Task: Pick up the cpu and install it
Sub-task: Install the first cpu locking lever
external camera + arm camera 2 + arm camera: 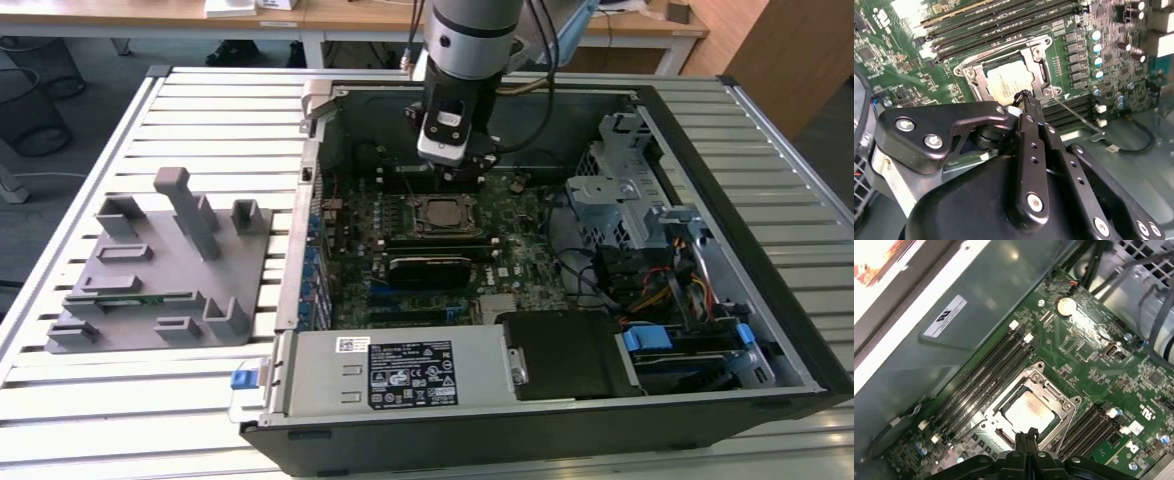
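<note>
The cpu [441, 212] lies flat in the motherboard socket inside the open computer case, its pale silver top showing in both wrist views [1010, 82] [1029, 412]. The dark socket frame with a metal rim [1040, 52] [1066, 402] surrounds it, and its thin lever [1074, 117] sticks out to one side. My gripper [462, 176] hangs just above the socket's far edge. Its two black fingers are pressed together with nothing between them, and their tips [1023, 95] [1026, 434] sit over the rim of the socket.
Memory slots [984, 375] run on both sides of the socket. The case's metal wall [969, 300] rises close behind the arm. A drive cage [621, 195] and cables fill the exterior view's right. The power supply [400, 370] sits in front, and a grey plastic fixture [154, 270] stands on the slatted table.
</note>
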Robot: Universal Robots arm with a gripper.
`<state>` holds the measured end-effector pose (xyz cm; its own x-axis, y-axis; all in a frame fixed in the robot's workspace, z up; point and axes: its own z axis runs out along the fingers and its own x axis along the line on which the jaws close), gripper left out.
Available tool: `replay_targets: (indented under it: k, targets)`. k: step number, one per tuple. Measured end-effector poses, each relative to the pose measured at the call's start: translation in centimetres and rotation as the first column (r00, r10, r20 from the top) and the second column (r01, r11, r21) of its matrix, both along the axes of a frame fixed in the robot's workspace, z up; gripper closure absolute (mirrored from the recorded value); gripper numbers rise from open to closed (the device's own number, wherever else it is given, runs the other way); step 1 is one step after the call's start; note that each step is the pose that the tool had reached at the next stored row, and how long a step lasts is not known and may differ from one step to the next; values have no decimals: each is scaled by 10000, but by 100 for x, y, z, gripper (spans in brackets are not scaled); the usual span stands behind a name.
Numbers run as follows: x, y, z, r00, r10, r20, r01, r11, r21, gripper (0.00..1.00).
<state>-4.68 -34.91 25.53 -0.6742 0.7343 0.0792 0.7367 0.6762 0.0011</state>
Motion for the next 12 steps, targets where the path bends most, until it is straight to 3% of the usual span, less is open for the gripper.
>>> replay_targets:
  k: [6,12]
  targets:
    - [0,0,-1,9955,951,0,-951,9955,0,89]
    - [0,0,-2,9793,2023,0,-2023,9793,0,89]
